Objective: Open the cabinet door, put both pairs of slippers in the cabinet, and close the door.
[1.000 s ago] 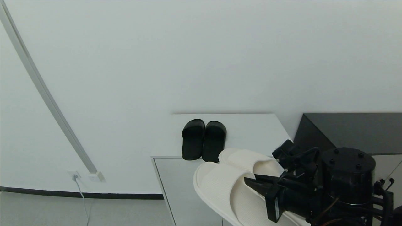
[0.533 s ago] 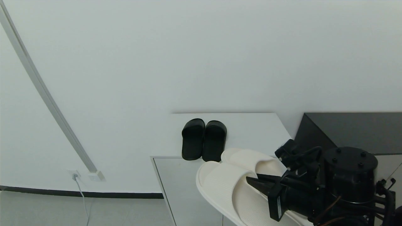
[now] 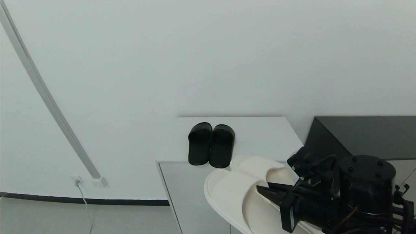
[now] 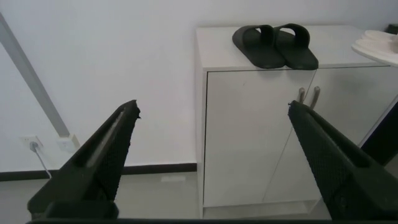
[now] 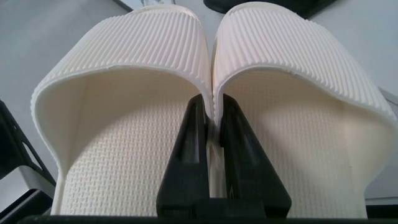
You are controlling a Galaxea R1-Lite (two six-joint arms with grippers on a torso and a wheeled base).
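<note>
My right end effector [image 3: 265, 191] is clenched on the pair of cream ribbed open-back slippers [image 3: 234, 195]. Its two black fingers [image 5: 193, 143] pinch the slippers' touching inner walls together, one finger inside each shoe. The pair hangs in the air side by side, toes pointing toward the wall, in front of the right part of the white two-door cabinet [image 3: 266, 136].

On the cabinet's top surface sits the pair of black rubber slide slippers [image 3: 211, 144], side by side and touching. Their heels are at the front edge and their toes point toward the wall. The cream toes are near this black pair but apart from it.

My left end effector [image 4: 212, 107] is released, its fingers spread wide and holding nothing. It is well in front of the cabinet, facing its doors. Both doors are shut, with their slim handles [image 4: 308, 96] meeting at the middle seam.

A dark grey unit [image 3: 364, 136] stands just beside the cabinet on the right. Left of the cabinet, a grey strip [image 3: 48, 94] runs down the white wall to a socket with a cable [image 3: 77, 182].
</note>
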